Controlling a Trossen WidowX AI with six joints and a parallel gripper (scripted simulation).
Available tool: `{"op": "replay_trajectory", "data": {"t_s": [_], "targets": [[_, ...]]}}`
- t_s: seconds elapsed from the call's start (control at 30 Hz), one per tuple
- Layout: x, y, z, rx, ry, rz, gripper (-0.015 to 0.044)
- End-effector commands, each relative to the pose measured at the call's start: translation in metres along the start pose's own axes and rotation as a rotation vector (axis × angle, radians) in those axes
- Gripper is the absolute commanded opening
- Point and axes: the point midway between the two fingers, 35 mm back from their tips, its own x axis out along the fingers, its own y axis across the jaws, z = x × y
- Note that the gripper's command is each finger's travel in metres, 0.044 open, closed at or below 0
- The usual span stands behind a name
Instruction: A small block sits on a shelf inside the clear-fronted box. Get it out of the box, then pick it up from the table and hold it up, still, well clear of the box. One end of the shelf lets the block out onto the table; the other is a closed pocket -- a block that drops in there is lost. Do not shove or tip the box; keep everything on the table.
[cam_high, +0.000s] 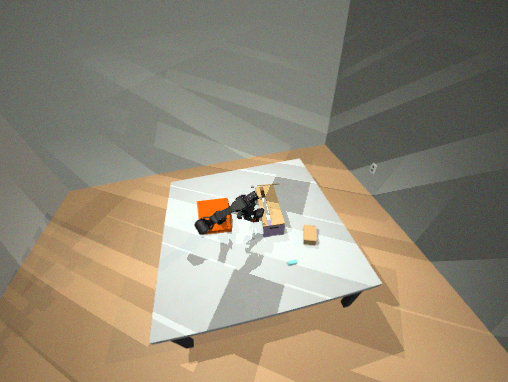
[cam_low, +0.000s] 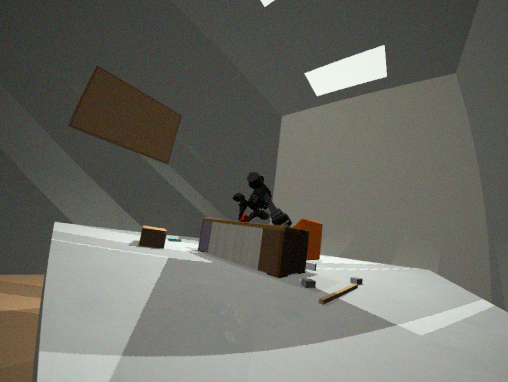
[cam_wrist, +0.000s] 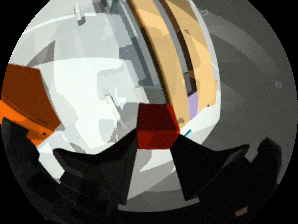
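The red block (cam_wrist: 157, 124) (cam_low: 244, 218) is held between the two black fingertips, outside the box. My gripper (cam_wrist: 153, 132) is shut on it. The long tan box (cam_high: 274, 212) (cam_low: 234, 242) (cam_wrist: 204, 75) has a slot along its top and a purple end. It stands upright on the table (cam_high: 200, 305) (cam_low: 200, 340). In the exterior view the block shows just above the box's top edge, behind the box, so it is raised off the table. In the top view it is close beside the box near the purple end, mostly hidden by the gripper. The exact gap cannot be told.
An orange bin-like object (cam_high: 205, 207) (cam_low: 313, 240) (cam_wrist: 22, 90) stands by the arm's base. A tan block (cam_high: 310, 232) (cam_low: 153, 237) and a small teal piece (cam_high: 292, 262) (cam_low: 174, 239) lie past the purple end. A wooden stick (cam_low: 339, 294) and small grey blocks (cam_low: 308, 283) lie by the other end.
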Motion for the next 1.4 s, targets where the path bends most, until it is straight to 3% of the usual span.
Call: {"op": "replay_trajectory", "data": {"t_s": [0.0, 1.13, 1.37], "targets": [[-0.004, -0.004, 0.0, -0.169, 0.009, -0.013, 0.0], [-0.028, -0.016, -0.002, -1.497, 0.1, -0.029, 0.0], [-0.029, -0.016, -0.002, -1.555, 0.106, -0.028, 0.0]]}}
